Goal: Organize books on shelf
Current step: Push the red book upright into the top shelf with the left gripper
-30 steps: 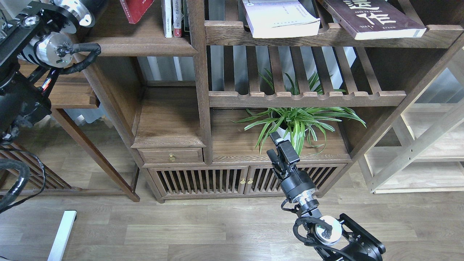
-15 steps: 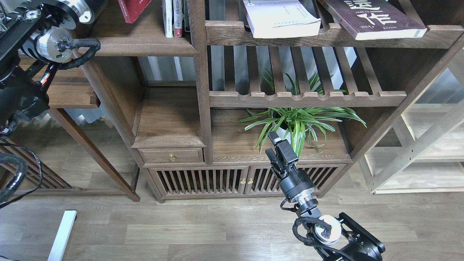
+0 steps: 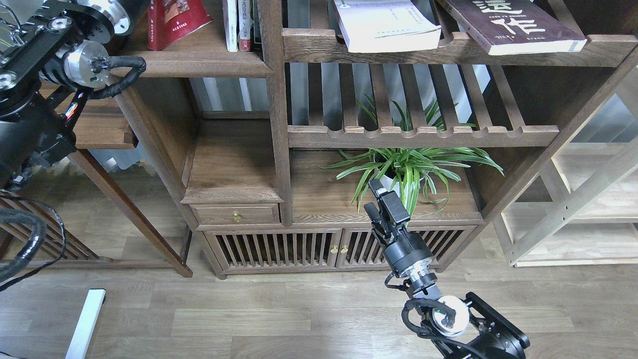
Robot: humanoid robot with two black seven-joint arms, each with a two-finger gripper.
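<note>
The dark walnut shelf (image 3: 234,164) fills the view. A red book (image 3: 174,20) stands on its upper left board, its top cut off by the frame edge. A white book (image 3: 386,27) and a dark brown book (image 3: 513,25) with white characters lie flat on the upper slatted rack. My left arm (image 3: 79,60) reaches up at the top left beside the red book; its gripper is out of the frame. My right gripper (image 3: 375,199) hangs in front of the lower compartment with its fingers wide open and nothing between them.
Thin books (image 3: 238,25) stand upright against the post right of the red book. A potted green plant (image 3: 408,164) sits in the lower compartment just behind my right gripper. Pale wood shelving (image 3: 573,209) stands at the right, a wooden side table (image 3: 99,129) at the left.
The red book has come down and stands more upright on the upper left board, with more of its cover showing. My left arm shifted slightly right. The right arm has barely moved.
</note>
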